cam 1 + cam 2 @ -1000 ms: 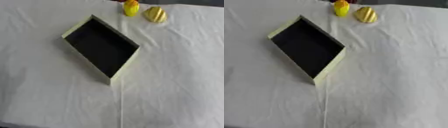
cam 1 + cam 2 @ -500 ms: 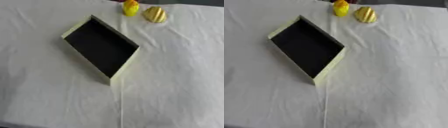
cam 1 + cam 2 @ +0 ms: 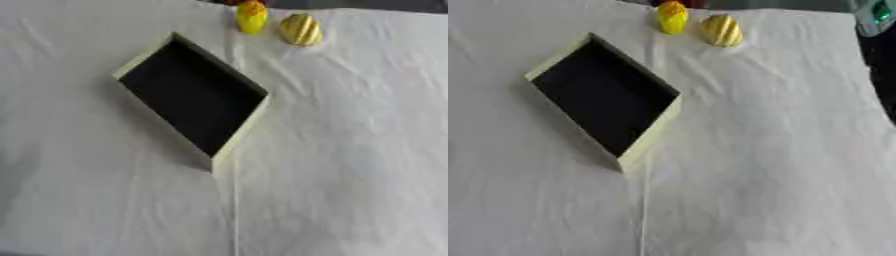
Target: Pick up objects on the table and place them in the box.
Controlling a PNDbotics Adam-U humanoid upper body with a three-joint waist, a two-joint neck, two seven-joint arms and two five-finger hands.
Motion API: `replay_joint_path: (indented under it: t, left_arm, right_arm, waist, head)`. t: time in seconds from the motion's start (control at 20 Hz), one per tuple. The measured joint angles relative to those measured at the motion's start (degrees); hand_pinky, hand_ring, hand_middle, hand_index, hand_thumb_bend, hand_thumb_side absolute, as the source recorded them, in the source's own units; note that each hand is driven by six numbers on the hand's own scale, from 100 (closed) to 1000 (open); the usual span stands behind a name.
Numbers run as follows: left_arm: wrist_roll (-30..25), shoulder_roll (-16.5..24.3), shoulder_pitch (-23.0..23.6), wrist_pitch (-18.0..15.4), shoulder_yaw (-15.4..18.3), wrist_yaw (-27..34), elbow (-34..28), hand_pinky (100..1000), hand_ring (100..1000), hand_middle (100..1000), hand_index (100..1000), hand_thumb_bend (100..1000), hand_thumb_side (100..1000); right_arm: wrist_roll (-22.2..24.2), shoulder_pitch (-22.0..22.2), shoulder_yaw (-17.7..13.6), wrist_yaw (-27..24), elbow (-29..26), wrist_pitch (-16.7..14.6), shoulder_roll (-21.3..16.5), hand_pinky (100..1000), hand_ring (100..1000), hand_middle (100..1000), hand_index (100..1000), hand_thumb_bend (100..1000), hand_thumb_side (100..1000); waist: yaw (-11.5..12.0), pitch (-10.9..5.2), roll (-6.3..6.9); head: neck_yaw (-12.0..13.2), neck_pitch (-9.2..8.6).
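A shallow pale-yellow box (image 3: 240, 135) with a black inside lies turned like a diamond at the middle left of the white cloth; nothing shows inside it. Beyond its far corner, near the table's far edge, stand two small things: a yellow-orange one (image 3: 251, 16) and, to its right, a golden ridged oval one (image 3: 300, 29). A bit of something red (image 3: 234, 2) peeks out behind the yellow-orange one. Only part of my right arm shows, in the right eye view.
The white cloth (image 3: 350, 165) covers the whole table, with a crease running from the box's near corner to the front edge. In the right eye view part of my right arm, grey with a green light (image 3: 875, 15), is at the top right corner, past the table's right edge.
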Motion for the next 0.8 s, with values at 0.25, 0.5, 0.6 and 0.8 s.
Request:
replay_joint_path:
  t: [0.25,0.5,0.6,0.8]
  left_arm:
    - [-0.28,-0.01,-0.4,0.08,-0.05,0.18,0.0,862,911,891,825,396,809]
    - [-0.33,-0.02,-0.43,0.09,-0.29,0.29,0.0,862,910,891,824,396,809]
    - [-0.34,-0.02,-0.44,0.09,-0.32,0.3,0.0,861,910,891,824,396,809]
    - [-0.34,-0.05,-0.47,0.1,-0.34,0.31,0.0,861,910,891,824,395,810]
  right_arm:
    - [0.82,-1.23,0.52,1.17,1.04,-0.84,2.74,870,862,916,909,100,687]
    - [1.53,-1.6,0.88,1.94,1.5,-1.5,4.26,870,863,918,910,100,694]
    - [1.96,-1.65,1.05,1.98,1.72,-1.69,4.49,871,866,921,914,100,683]
    - [4.63,-1.65,1.55,2.19,1.87,-2.59,4.51,875,873,924,923,100,659]
  waist:
    - [0.83,-0.04,-0.27]
    - [1.24,-0.04,-0.46]
    - [1.22,-0.04,-0.51]
    - [1.16,-0.04,-0.54]
  head:
    - [-0.58,-0.43]
    - [-0.38,-1.89]
    - [-0.36,-2.28]
    - [-0.36,-2.55]
